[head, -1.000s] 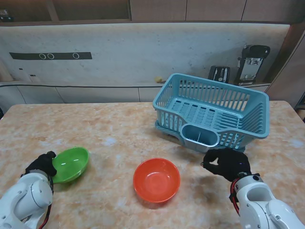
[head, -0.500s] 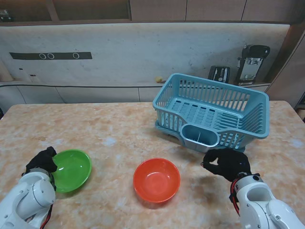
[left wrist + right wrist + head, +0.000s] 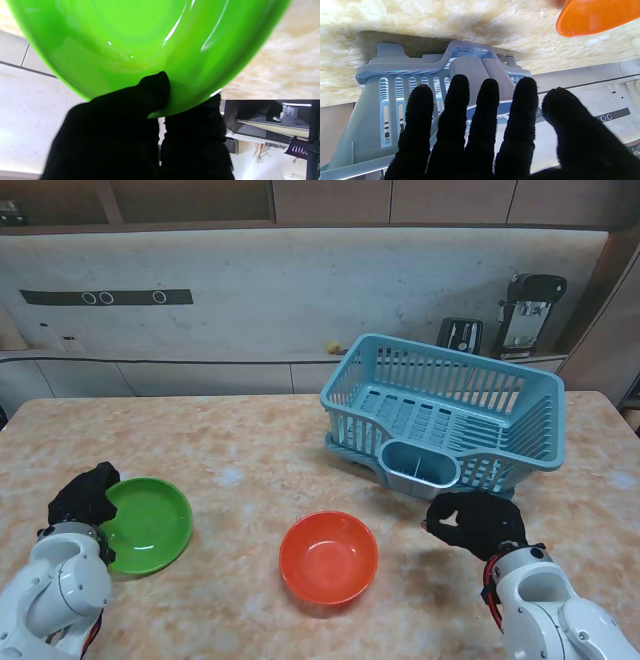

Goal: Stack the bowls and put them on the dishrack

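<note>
A: Green bowl is held up far left above the table, the left hand pinching its rim, thumb inside. Orange bowl is lying centre, near me; dishrack is standing far right.

B: Right hand?

A: Hovering beside the rack, fingers spread, gripping nothing.

B: Risk?

A: Likely the glossy rim is slipping from that one-sided pinch, tipping the green bowl before stacking.

green bowl left, orange bowl centre, blue dishrack right.
</note>
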Available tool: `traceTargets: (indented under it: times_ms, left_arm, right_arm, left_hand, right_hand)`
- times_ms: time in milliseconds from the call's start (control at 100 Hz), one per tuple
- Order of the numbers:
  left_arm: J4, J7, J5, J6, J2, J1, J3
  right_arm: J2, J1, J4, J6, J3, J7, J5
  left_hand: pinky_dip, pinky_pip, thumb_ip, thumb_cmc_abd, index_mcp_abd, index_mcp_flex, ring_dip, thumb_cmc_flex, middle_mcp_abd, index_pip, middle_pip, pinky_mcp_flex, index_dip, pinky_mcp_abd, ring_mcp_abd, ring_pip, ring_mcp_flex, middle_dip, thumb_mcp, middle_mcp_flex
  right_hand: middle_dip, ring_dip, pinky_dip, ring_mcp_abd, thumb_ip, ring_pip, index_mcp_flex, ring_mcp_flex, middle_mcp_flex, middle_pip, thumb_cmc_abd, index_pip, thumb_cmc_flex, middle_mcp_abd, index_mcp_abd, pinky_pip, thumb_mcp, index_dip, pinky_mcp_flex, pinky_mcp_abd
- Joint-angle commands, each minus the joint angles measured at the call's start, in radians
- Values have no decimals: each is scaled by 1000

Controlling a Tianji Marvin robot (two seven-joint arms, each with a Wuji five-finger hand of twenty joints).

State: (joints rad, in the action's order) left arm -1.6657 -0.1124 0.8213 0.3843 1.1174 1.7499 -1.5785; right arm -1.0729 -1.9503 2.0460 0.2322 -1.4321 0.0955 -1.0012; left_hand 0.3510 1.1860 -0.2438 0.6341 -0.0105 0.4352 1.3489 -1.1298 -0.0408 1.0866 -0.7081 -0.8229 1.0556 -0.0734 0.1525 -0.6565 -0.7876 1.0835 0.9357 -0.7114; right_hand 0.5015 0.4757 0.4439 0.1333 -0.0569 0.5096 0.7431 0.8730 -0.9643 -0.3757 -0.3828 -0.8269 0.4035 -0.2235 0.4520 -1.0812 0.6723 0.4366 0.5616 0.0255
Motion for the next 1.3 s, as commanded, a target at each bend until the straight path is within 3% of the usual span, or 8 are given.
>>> traceTargets:
  times_ms: [0,700,1180,1290]
  left_arm:
    - [-40,-5,2,-16,4,6,-8]
    - [-255,-70,-42,-173,21,49,-33]
    - [-375,-43,-120,-245,22,65,58]
    - [-395,-28,-152,-255,21,67,90]
  right_arm:
    - [-4,-10,6,-3,2,15,-2]
    - [-4,-10,6,-3,2,15,-2]
    - [-5,-9,3,0,3,10,-3]
    - [-5,-26,-10,-18,-31,13,0]
  left_hand:
    - [108,111,-6,-26,84,79,24,-134,25,154,-30,-106,66,160,3,-21,-18,20,120,-44]
    - [161,89,-10,-16,98,118,30,-134,32,161,-24,-144,70,173,7,-18,-44,11,138,-71]
    - [187,79,-11,-10,98,147,34,-132,37,164,-7,-156,51,162,17,0,-62,-8,149,-89]
    - [191,78,-12,-9,95,151,38,-133,34,165,-2,-156,47,155,22,3,-65,-13,150,-95]
  right_hand:
    - [10,6,-8,13,14,-11,10,2,-12,-5,27,-11,-13,-9,18,6,-17,5,-10,11]
    - [10,6,-7,13,14,-11,10,2,-12,-5,28,-12,-13,-9,16,6,-17,5,-10,13]
    - [10,6,-7,12,14,-11,11,2,-12,-5,27,-12,-13,-10,17,7,-17,5,-11,12]
    - [10,6,-7,13,14,-11,12,2,-12,-5,27,-12,-13,-8,17,7,-17,5,-11,12]
